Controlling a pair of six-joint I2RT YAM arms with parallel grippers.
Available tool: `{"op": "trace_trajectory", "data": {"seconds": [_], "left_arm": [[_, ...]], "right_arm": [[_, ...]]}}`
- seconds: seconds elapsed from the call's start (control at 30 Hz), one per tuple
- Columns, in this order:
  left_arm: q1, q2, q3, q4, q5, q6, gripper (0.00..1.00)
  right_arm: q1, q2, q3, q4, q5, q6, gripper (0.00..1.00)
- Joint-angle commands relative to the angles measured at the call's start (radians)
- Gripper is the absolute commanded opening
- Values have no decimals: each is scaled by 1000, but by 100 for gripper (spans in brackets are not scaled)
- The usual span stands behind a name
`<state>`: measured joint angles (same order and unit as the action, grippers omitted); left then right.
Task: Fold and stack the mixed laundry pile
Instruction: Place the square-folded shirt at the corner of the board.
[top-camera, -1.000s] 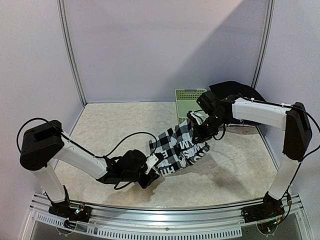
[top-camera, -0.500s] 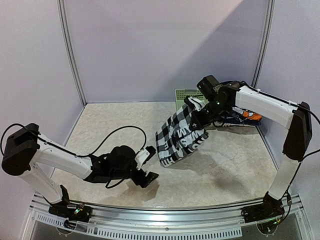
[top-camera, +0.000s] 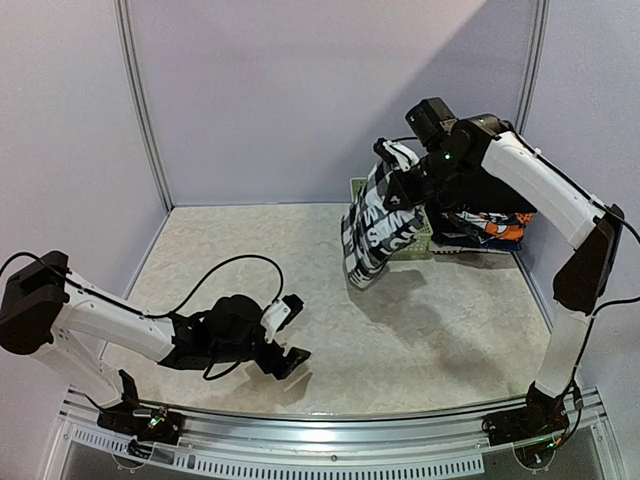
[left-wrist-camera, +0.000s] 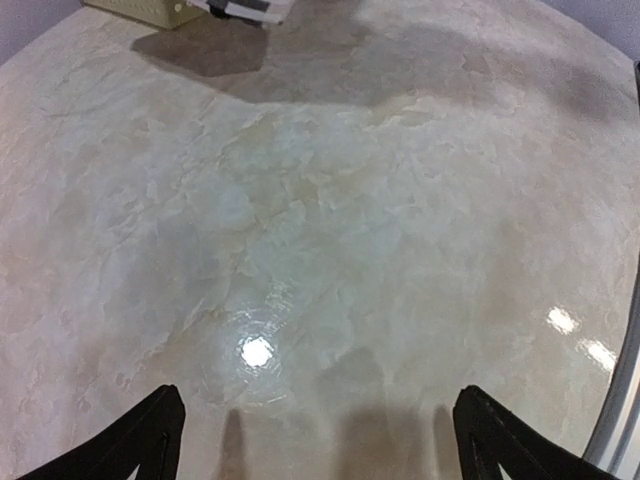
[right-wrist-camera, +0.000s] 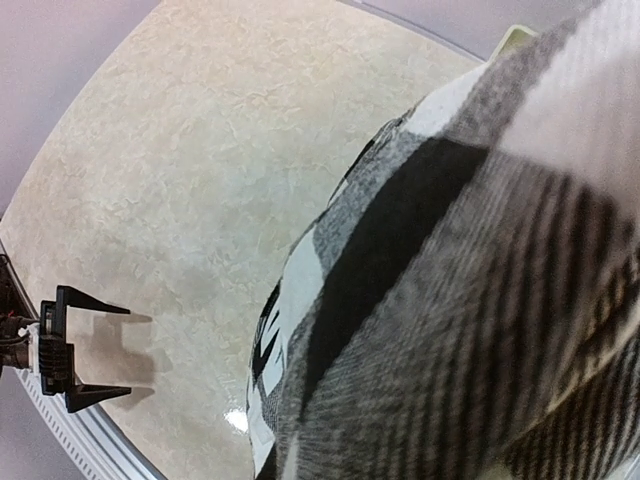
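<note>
My left gripper (top-camera: 292, 330) spread wide, low over near-left table (top-camera: 450, 320). My right gripper (top-camera: 398, 178) pinching checked shirt (top-camera: 372, 228), dangling far right.

Soft, even overhead light fills the top view, where the pale wall (top-camera: 300, 90) shows a diagonal edge between lighter and darker tone toward 1 o'clock. A faint, blurred shadow lies on the table (top-camera: 450, 330) toward 5 o'clock of the hanging checked shirt (top-camera: 378, 225). The left wrist view bends strongly at its edges and carries a hard white glare spot (left-wrist-camera: 257, 350) at 7 o'clock, smaller glints at 4 o'clock and a grey shadow at 12 o'clock. In the right wrist view the shirt fills 3 to 5 o'clock, too close and smeared out of focus, while the table at 10 o'clock is sharp.
</note>
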<state>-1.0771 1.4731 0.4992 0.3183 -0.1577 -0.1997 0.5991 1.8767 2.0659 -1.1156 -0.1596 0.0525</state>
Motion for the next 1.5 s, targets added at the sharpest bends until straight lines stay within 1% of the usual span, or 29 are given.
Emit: {"op": "trace_trajectory", "data": {"seconds": [0.0,0.2,0.43,0.5,0.63,0.73,0.8,0.87,0.9,0.97,1.03,1.13,1.2,1.3,1.47], "left_arm": [[0,-14,-13,23,24,-16,95],[-7,1,0,28,45,-26,94],[-17,43,38,17,67,-35,94],[-21,65,58,7,74,-35,94],[-26,119,112,-11,83,-36,94],[-34,156,157,-26,91,-38,93],[-42,178,186,-36,95,-41,93],[-50,201,212,-48,95,-44,93],[-54,211,223,-53,94,-44,93],[-58,229,241,-59,94,-47,92],[-60,248,259,-65,99,-46,92],[-62,273,291,-81,108,-41,92],[-64,285,312,-87,115,-39,92],[-69,295,324,-92,116,-39,91],[-72,297,319,-93,113,-39,91]], "right_arm": [[-32,34,133,-59,9,-68,0],[-78,87,281,-65,-6,-144,0],[-195,173,412,-15,-48,-237,0],[-242,188,427,27,-85,-261,0],[-316,216,450,144,-221,-304,0],[-352,286,548,140,-243,-393,0],[-386,328,580,150,-230,-437,0],[-440,332,576,158,-271,-434,0],[-477,329,568,160,-318,-408,0],[-537,310,505,176,-421,-368,0],[-576,278,420,194,-483,-353,0],[-591,274,389,137,-506,-413,0],[-638,288,392,110,-520,-436,0],[-695,305,398,99,-580,-416,0],[-782,309,400,69,-609,-388,0]]}}
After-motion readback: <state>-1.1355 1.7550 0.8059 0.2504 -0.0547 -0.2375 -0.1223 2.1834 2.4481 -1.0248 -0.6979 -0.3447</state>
